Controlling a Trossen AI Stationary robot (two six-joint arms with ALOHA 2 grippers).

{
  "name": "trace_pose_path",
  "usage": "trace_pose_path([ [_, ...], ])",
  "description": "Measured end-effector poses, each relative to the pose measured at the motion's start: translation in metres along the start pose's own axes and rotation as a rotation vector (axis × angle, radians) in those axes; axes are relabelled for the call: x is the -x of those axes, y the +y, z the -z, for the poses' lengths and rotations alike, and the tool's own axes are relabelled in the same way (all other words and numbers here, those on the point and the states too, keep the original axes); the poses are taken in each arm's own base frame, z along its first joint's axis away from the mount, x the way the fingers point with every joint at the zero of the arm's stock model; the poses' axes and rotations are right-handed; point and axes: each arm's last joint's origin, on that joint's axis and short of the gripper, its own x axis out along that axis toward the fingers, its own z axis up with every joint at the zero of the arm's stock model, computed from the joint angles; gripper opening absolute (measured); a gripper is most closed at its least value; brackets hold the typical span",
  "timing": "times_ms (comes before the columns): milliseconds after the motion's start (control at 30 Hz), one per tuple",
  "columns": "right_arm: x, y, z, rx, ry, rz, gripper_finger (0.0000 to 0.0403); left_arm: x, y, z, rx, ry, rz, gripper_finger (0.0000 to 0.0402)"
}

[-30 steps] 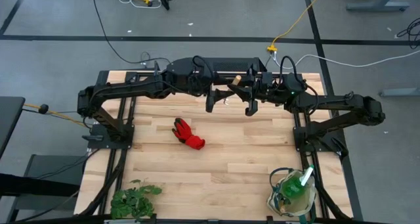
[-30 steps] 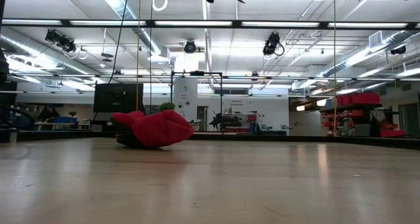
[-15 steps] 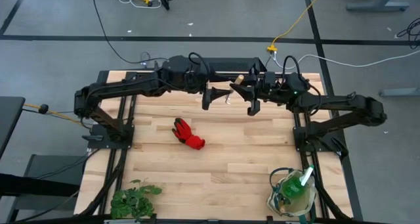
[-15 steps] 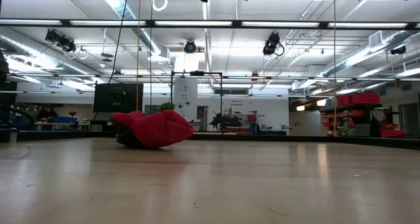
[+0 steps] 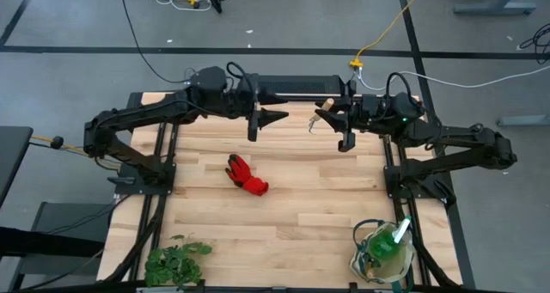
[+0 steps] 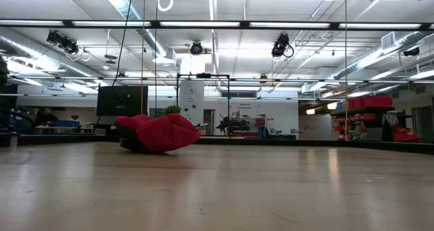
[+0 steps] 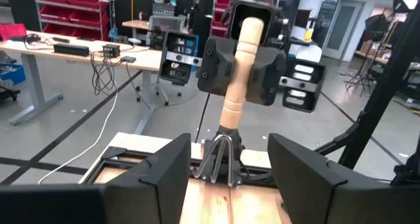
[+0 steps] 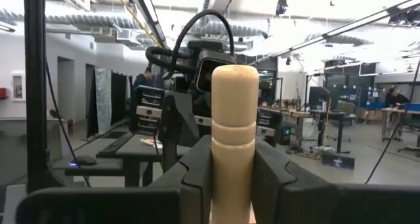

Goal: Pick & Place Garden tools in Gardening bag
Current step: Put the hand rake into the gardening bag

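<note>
The hand rake point(image 7: 231, 112) is pinched by its wooden handle between the fingers of the right gripper point(image 5: 337, 121), high above the far edge of the table point(image 5: 301, 207) — its metal tines point down toward the table. The left gripper is seen just beside the tines, apart from them, its fingers point(image 7: 164, 175) spread and empty. Nearer than the rake, below the left gripper, the red glove point(image 5: 247, 176) lies crumpled on the wood. Well apart from the rake, at the near right corner, the gardening bag point(image 5: 381, 252) stands with the green spray bottle point(image 5: 394, 238) inside. A leafy plant bunch point(image 5: 174, 260) lies at the near left corner.
</note>
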Motion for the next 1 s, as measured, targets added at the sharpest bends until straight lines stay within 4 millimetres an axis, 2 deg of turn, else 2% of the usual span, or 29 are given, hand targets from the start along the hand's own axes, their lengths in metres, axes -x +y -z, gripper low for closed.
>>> trace_pose_path([
  [300,0.012,0.001,-0.006,0.002,0.048,-0.002,0.0072,0.009,-0.003,-0.008,-0.009,-0.03,0.004,0.0168],
  [767,0.023,0.003,-0.005,-0.008,0.138,-0.037,0.0072,0.009,-0.002,-0.007,-0.022,-0.027,0.0,0.0089],
  [1000,0.025,0.006,-0.003,-0.028,0.161,-0.136,0.007,0.009,-0.002,-0.007,-0.024,-0.026,-0.008,0.0055],
])
